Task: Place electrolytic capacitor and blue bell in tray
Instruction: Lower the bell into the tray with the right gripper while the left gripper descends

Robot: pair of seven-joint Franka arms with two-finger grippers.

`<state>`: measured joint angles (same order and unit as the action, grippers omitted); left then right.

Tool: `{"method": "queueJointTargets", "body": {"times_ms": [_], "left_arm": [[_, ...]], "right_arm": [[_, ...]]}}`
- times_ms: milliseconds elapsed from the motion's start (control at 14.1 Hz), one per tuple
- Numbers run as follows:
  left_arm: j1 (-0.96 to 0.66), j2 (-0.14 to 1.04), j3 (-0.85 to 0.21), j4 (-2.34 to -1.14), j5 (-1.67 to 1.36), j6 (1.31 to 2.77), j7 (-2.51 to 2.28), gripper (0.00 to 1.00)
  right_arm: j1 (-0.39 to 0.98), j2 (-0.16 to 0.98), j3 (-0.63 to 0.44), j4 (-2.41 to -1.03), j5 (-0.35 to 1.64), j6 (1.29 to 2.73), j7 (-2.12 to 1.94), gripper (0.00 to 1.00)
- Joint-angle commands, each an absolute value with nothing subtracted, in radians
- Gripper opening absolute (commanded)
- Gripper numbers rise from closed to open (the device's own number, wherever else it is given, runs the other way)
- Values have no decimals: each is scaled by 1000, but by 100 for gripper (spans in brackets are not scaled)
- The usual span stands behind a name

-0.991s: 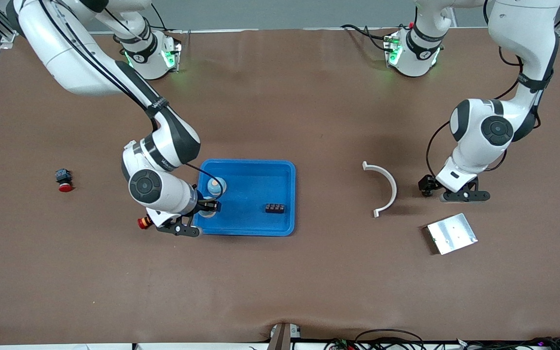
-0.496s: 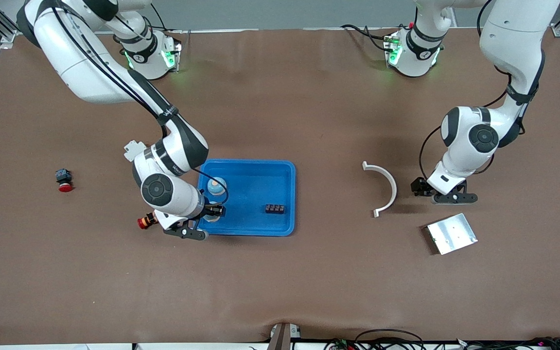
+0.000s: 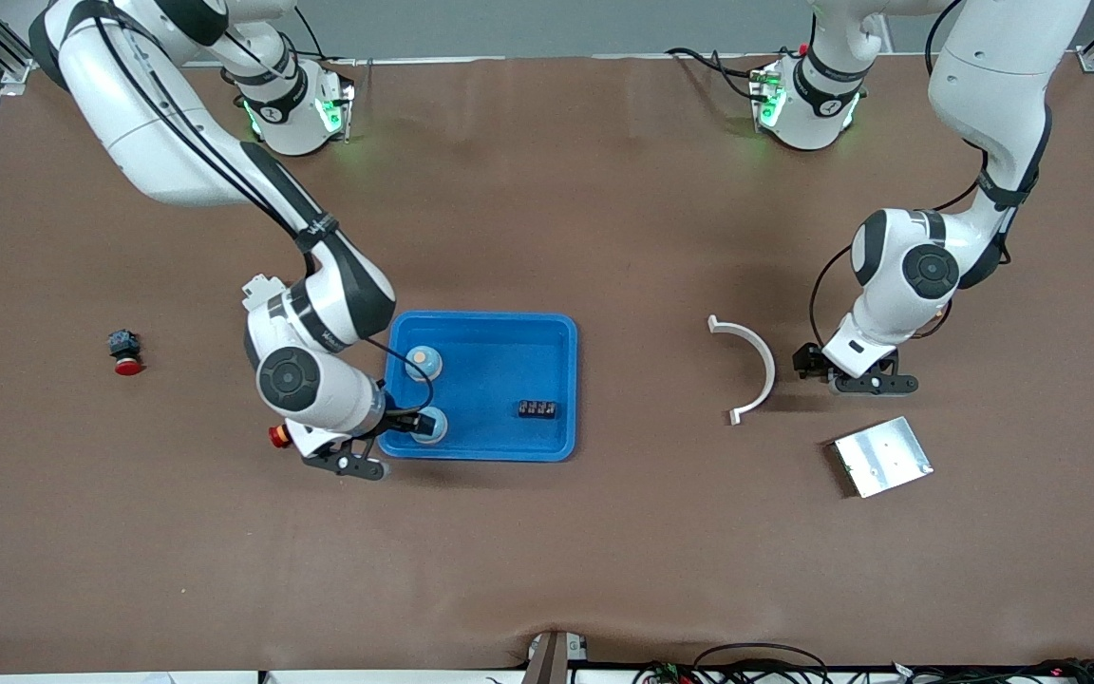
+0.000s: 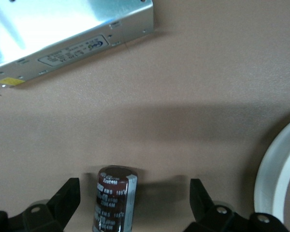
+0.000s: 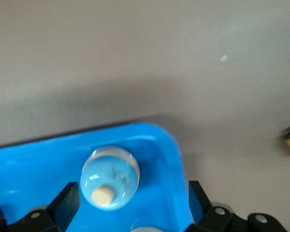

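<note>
Left end effector [image 4: 133, 205]: fingers [image 4: 67, 198] standing wide apart, electrolytic capacitor [image 4: 113, 198] sitting between them, bare surface [image 4: 208, 72] lying ahead. White curved piece [image 4: 280, 169] crowding one flank; silver metal plate [image 4: 63, 34] blocking farther ahead.

Right end effector [image 5: 130, 205]: hanging over tray [image 5: 174, 159] corner, blue bell [image 5: 108, 183] occupying the gap between spread fingers. A second bell [image 3: 423, 362] and black block [image 3: 537, 408] occupying other tray spots.

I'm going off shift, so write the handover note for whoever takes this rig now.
Right claw: open, over the tray corner toward the right arm's end, with a blue bell below it in the tray.
Left claw: open, either side of the electrolytic capacitor, which lies on the table beside the white curved piece.
Done: blue bell in tray.
Left: grip the capacitor and carry it to the tray.
</note>
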<state>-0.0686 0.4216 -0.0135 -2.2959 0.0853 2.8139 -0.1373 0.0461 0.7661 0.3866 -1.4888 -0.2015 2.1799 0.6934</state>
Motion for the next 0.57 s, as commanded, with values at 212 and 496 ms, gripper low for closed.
{"method": "queueJointTargets", "body": {"times_ms": [212, 496], "left_arm": [[-25, 394, -31, -2327, 63, 2830, -132, 41], [-18, 384, -29, -2330, 63, 2824, -129, 0]], "right_arm": [[-113, 609, 397, -1486, -204, 1981, 545, 100], [-216, 477, 397, -1485, -204, 1858, 405, 100]]}}
